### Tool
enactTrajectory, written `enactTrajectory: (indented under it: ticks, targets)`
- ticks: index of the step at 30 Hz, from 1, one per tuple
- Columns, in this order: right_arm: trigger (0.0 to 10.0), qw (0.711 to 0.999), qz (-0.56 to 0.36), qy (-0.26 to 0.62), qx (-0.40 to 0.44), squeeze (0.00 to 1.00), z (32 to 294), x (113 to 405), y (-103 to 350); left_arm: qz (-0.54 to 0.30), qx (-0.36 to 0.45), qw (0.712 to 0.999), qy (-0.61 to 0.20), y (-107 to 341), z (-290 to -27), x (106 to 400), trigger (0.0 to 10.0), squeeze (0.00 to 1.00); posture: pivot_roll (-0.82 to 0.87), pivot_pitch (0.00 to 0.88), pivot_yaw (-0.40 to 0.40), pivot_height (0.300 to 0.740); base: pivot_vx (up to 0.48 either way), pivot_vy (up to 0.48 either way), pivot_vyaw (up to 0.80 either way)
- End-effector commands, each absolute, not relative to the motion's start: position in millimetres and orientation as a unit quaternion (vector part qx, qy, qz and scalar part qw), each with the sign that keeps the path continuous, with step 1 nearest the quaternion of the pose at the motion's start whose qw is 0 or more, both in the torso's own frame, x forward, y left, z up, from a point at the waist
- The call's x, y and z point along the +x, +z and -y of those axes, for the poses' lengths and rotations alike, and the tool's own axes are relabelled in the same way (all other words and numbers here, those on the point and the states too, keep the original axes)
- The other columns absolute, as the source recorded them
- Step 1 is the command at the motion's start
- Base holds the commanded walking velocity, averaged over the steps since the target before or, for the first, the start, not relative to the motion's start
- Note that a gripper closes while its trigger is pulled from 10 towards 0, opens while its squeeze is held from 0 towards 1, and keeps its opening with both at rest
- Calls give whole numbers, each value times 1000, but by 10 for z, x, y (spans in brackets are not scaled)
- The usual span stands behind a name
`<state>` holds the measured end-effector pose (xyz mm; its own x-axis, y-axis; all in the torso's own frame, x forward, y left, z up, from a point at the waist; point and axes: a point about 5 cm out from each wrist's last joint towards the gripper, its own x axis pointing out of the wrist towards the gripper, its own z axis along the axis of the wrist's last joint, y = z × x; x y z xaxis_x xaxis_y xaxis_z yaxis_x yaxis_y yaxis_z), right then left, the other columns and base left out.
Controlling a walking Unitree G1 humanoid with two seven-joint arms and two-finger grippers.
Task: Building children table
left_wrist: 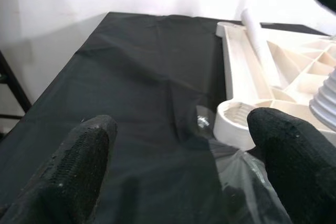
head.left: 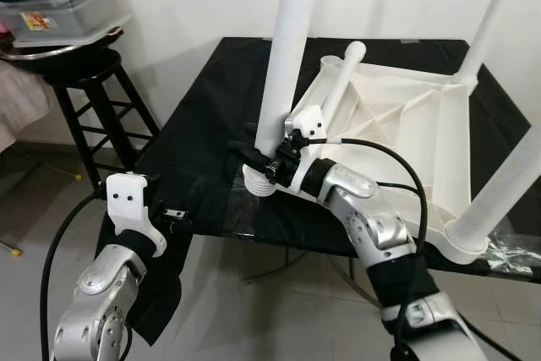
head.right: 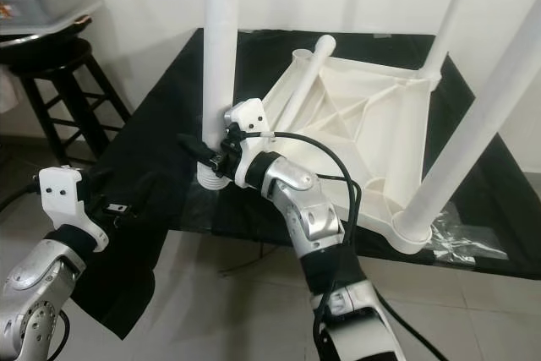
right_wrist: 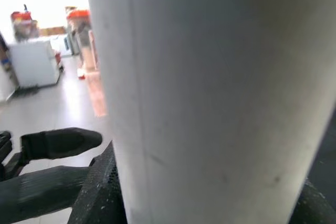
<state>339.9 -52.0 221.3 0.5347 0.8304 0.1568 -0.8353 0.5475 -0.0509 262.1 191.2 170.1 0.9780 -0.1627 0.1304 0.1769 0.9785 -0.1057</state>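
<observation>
black cloth [head.left: 194, 124]; table leg [head.left: 285, 48] upright

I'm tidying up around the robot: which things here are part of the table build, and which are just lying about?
Part of the job:
upside-down white tabletop
white leg held by the right gripper
loose leg lying on the tabletop

Lying about:
black stool
lidded container on it
plastic bag

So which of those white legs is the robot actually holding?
The upright leg at the tabletop's near-left corner: the right gripper's black fingers clamp it just above its threaded end. Two legs stand at other corners, and one lies flat.
</observation>
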Motion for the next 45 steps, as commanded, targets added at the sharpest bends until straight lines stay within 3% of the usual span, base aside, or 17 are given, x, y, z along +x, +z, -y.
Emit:
enactTrajectory:
  ticks: [1, 8, 28, 33, 34, 36, 38, 40, 44, 45]
  targets:
    - [10000, 868, 93, 488, 2, 0, 452, 3396, 2261, 58, -62, 993, -82, 1697, -1921, 2590, 10000, 0, -17, 112, -18, 740, 0, 0, 0]
    - [10000, 861, 102, 498, 14, 0, 422, 3355, 2272, 65, -67, 991, -95, 1702, -1898, 2569, 10000, 0, -18, 115, -17, 740, 0, 0, 320]
    - [10000, 859, 105, 500, 9, 0, 435, 3339, 2276, 70, -69, 989, -107, 1731, -1888, 2582, 10000, 0, -24, 112, -5, 740, 423, 0, 189]
    - [10000, 817, 90, 569, -10, 0, 483, 3213, 2225, 69, -75, 990, -96, 1740, -1909, 2583, 10000, 0, -25, 119, -6, 740, 0, 0, 0]
    - [10000, 798, 82, 597, -12, 0, 511, 3160, 2214, 69, -76, 990, -96, 1744, -1907, 2582, 10000, 0, -24, 120, -7, 740, 0, 0, 0]
    - [10000, 798, 82, 597, -12, 0, 511, 3160, 2214, 69, -76, 990, -96, 1744, -1907, 2582, 10000, 0, -24, 120, -7, 740, 0, 0, 0]
    - [10000, 758, 67, 649, -23, 0, 608, 3106, 2225, 71, -73, 989, -110, 1765, -1880, 2572, 10000, 0, -27, 127, -6, 740, 0, 0, 0]
    - [10000, 740, 56, 669, -35, 0, 662, 3120, 2229, 72, -68, 987, -123, 1783, -1856, 2557, 10000, 0, -27, 134, -6, 740, 0, 0, 0]
    - [10000, 725, 42, 686, -42, 0, 695, 3128, 2201, 72, -58, 987, -134, 1796, -1840, 2540, 10000, 0, -27, 140, -7, 740, 0, 0, 0]
    - [10000, 700, 19, 712, -50, 0, 752, 3119, 2152, 71, -44, 986, -147, 1812, -1825, 2512, 10000, 0, -22, 150, -9, 740, 0, 0, 0]
